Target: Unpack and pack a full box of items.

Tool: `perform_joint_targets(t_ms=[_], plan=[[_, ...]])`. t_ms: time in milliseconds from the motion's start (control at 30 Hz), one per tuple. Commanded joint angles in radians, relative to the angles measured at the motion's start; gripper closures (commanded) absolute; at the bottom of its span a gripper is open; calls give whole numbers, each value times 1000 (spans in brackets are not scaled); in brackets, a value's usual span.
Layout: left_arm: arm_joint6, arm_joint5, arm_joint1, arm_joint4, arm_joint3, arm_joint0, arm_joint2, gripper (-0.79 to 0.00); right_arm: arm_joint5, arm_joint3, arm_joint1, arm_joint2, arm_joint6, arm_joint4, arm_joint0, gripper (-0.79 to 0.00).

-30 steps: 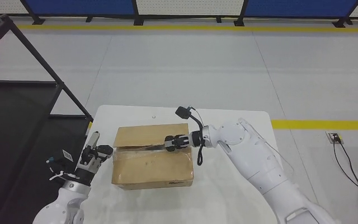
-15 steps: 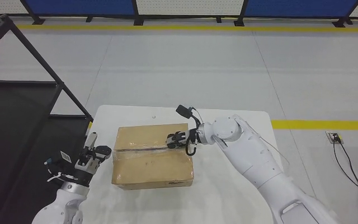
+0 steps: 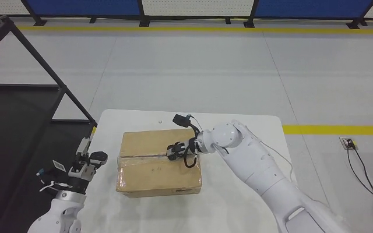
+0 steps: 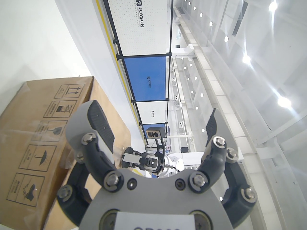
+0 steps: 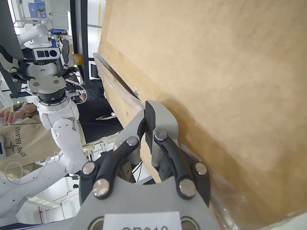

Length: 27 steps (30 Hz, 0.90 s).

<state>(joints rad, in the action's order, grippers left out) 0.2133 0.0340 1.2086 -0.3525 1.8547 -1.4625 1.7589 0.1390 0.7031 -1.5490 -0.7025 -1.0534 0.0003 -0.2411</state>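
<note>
Your right claw [image 3: 171, 152] has crept a little to the left along the seam [image 3: 143, 155] on top of the box [image 3: 157, 175], and its wrist has turned and swung in over the lid as it went. Its fingers are pressed together with the tips at the seam line. In the right wrist view you see crumpled clear tape [image 5: 124, 96] just ahead of them and a dark slit [image 5: 115, 77] opened in the seam beyond. You cannot tell whether any tape is caught between the pads.

Your left claw [image 4: 153, 118] has drawn back to the left over the same second. It was close against the left end of the box. Now it hangs spread and empty, apart from the box, at the left edge of the worktop [image 3: 250, 192].

The box has not shifted. It sits flat on the left part of the worktop, with both flaps down.

By my reading, you are still at the opening step: the tape is partly broken, the lid is shut and nothing has come out yet. With the left claw backed off, nothing braces the box, so a hard push along the seam may slide it left. Bring the left claw back to its end before you drive the cut further.
</note>
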Motion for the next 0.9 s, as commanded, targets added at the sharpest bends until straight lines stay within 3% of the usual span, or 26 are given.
perform_joint_targets(t_ms=[0,300,867], plan=[[0,3,0,-3,-1,-3,4,-785,11,-10,-8,4,7,7,4,0],[-9,25,2,-24,10,-25,24,-785,74,-55,-63,42,19,62,24,0],[3,57,6,-54,28,-73,57,-785,36,-275,-214,130,84,91,115,0]])
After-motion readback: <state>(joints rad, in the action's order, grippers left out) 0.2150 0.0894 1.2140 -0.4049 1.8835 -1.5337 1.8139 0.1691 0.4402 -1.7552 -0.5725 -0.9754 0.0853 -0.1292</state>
